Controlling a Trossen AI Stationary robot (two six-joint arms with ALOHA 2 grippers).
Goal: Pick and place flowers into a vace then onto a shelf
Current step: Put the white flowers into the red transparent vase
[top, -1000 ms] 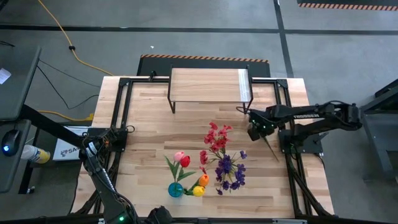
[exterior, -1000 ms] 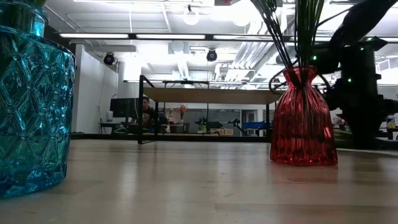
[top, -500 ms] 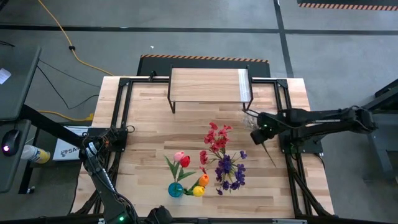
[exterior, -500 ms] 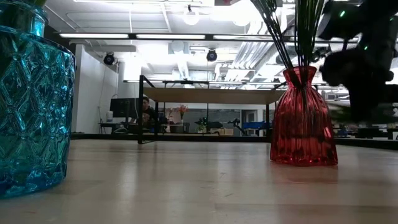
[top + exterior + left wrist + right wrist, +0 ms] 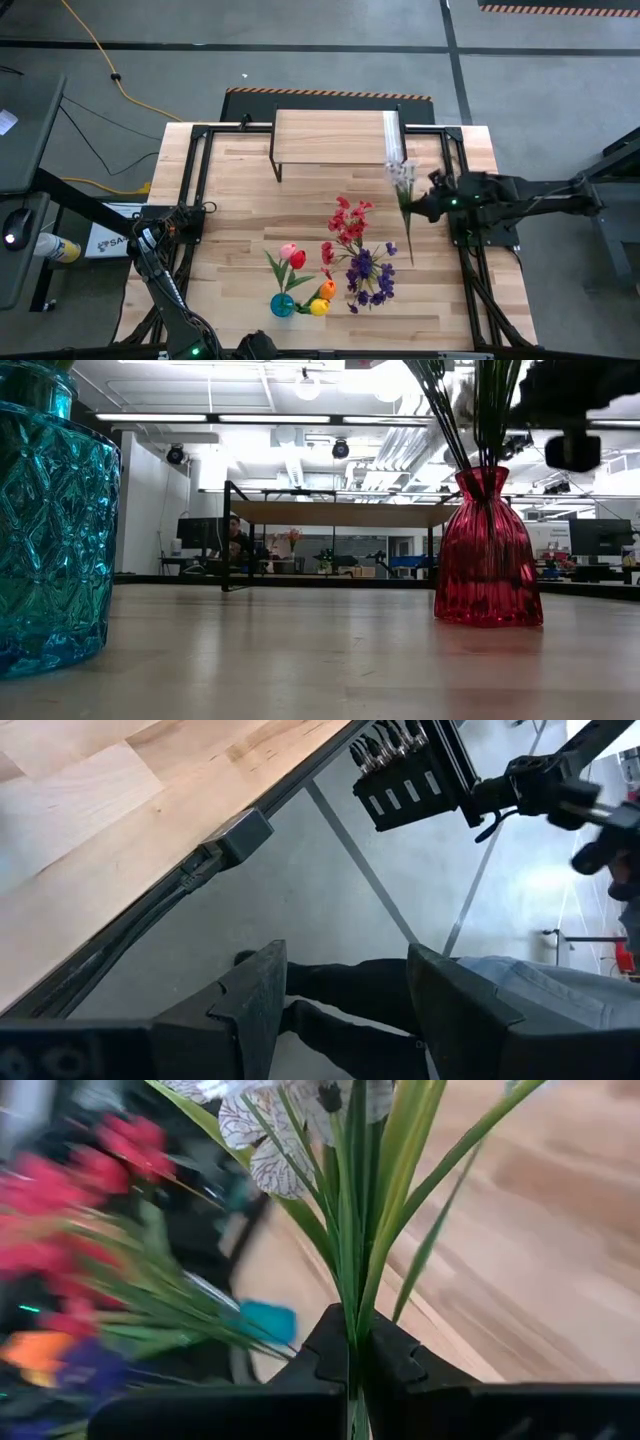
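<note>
My right gripper hovers over the table's right side, shut on a white small-blossom sprig. In the low view it is a dark shape up high. A red vase stands to its left and nearer, holding red and purple sprigs. A blue vase with tulips stands by the near edge. The shelf stands at the far edge on black legs. My left gripper is open, off the table's left near corner. My right gripper pinches the white sprig's green stems between its two fingers, below the blossoms. It comes at them level from the table's right, fingers across the stems. The sprig is lifted clear; blossoms point to the far edge, and the stem end to the near edge.
Black metal rails frame the tabletop left and right. Bare wood lies between the shelf and the vases. The left wrist view shows the table's edge, the floor and a person's legs below.
My right gripper has risen from the tabletop and drawn slightly to the left, turning as it went. The white sprig, which trailed low by the right rail, is now lifted clear, with its blossoms swung up toward the far edge.
</note>
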